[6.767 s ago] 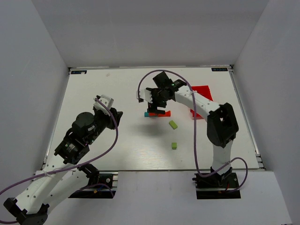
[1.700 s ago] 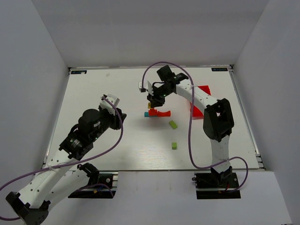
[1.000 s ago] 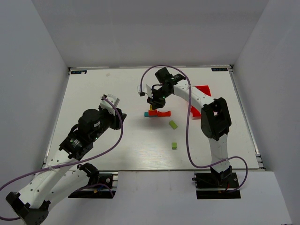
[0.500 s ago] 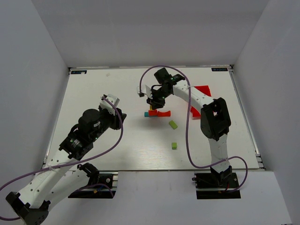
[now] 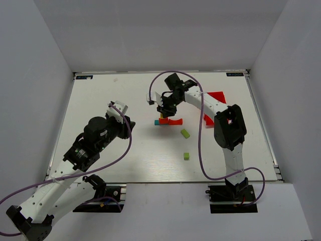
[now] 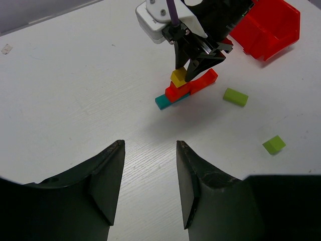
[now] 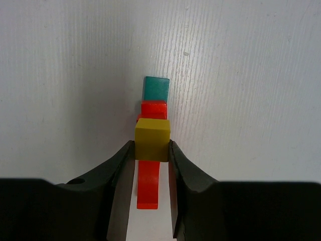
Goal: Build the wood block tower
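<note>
Over the wood block tower (image 7: 156,89), I am pinching a yellow cube (image 7: 152,138) in the right gripper (image 7: 152,150) — tower's long axis running between the fingers (image 7: 120,175).

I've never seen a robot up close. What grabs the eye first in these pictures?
The stack of painted blocks in the middle of the white table: red pieces on a teal bar, with the right arm's jaws pinching a yellow cube at its top. Then the bright red bin to its right, and two loose green blocks nearer the arm bases.
</note>
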Robot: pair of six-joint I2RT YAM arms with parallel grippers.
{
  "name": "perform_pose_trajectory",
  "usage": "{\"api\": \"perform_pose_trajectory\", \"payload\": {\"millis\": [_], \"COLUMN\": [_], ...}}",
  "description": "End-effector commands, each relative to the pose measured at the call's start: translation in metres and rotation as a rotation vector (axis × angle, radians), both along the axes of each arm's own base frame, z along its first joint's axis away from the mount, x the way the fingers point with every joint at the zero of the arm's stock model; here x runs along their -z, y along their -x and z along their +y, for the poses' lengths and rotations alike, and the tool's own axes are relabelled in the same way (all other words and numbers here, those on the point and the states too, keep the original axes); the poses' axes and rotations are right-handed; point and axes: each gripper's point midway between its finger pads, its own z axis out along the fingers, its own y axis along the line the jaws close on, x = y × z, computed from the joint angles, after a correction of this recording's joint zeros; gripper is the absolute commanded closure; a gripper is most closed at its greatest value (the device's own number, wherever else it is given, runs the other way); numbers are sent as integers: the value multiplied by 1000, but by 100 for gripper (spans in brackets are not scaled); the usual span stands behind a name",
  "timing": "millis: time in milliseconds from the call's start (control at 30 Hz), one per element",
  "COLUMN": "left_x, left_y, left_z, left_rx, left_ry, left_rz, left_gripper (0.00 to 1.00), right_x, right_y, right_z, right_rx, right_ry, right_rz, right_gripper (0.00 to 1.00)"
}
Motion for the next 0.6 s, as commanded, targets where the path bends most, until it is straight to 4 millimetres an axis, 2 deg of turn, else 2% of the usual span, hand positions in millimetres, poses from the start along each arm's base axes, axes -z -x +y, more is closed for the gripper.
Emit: {"api": "perform_pose_trajectory", "payload": {"millis": [0,233,567], "left_x": [-1,-1,-1], "left_y": [1,1,1], "left_z": [3,3,3], "left_rx": [-10,-10,-10], "left_ry": [4,4,4], "left_rz": [-5,-5,-5], "left_gripper": [44,44,44], "right_x": [-6,-4,-4], "right_y": [-1,-1,-1], "right_z": [4,4,4], "right_rx": [-19,-21,-17], "right_ry": [1,5,6], "right_rz": [-15,-14,-15], "right_gripper": [79,78,71]}}
